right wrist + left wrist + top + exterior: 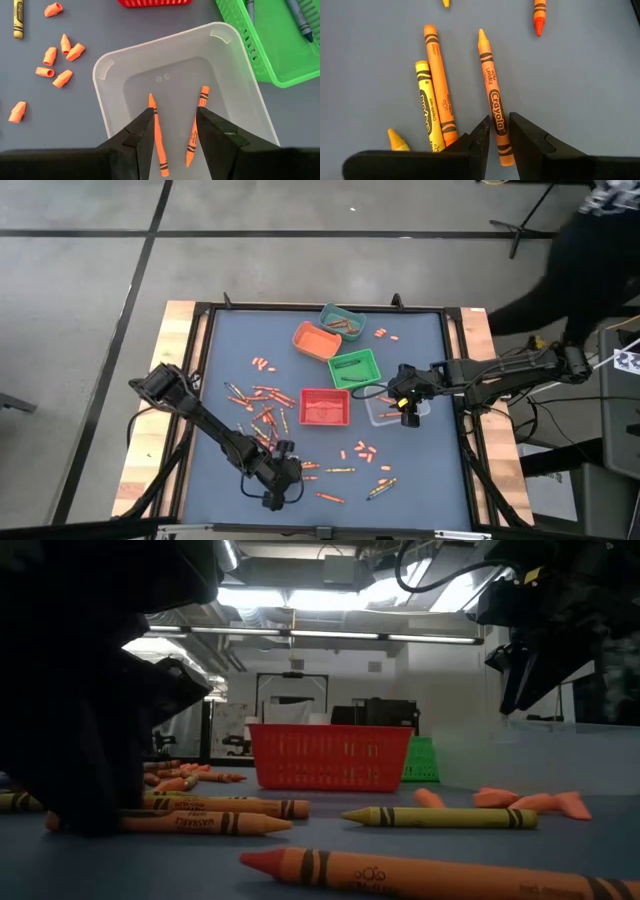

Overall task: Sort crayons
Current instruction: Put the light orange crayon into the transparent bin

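Note:
Crayons (268,412) lie scattered over the blue table top, mostly orange, some yellow. My left gripper (278,485) is low over the near part of the table, open. In the left wrist view its fingertips (499,127) stand close on either side of the lower half of one orange-yellow crayon (490,75), which lies flat on the table. My right gripper (408,415) hangs open above a clear plastic bin (165,37). Two orange crayons (159,140) (196,125) lie on the bin's floor below the open fingers (175,117).
Red bin (324,407), green bin (354,368), orange bin (316,340) and teal bin (342,322) stand mid-table. An orange crayon (439,85) and a yellow one (426,105) lie just beside the straddled crayon. Short orange stubs (55,55) lie near the clear bin.

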Action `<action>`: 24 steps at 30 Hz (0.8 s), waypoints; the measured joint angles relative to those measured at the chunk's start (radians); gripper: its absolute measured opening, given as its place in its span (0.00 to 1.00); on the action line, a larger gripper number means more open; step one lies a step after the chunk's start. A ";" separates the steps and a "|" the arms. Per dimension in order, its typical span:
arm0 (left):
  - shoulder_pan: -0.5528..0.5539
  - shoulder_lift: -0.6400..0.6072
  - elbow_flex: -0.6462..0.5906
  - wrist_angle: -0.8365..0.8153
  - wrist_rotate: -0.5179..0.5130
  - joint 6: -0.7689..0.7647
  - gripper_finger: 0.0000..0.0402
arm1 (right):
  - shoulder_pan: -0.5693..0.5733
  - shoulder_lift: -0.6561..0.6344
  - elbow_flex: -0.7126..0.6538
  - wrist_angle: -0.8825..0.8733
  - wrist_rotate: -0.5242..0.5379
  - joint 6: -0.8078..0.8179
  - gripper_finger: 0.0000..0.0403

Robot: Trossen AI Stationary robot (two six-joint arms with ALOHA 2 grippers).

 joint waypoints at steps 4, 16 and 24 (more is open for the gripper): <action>0.000 0.005 0.001 0.002 -0.003 0.002 0.16 | 0.000 0.000 0.000 0.000 0.000 0.000 0.36; 0.017 0.008 0.000 0.001 -0.004 0.004 0.04 | 0.000 -0.073 0.000 -0.048 -0.096 -0.026 0.36; 0.047 0.005 -0.001 0.016 0.061 0.004 0.02 | 0.000 -0.203 0.000 -0.092 -0.099 -0.029 0.36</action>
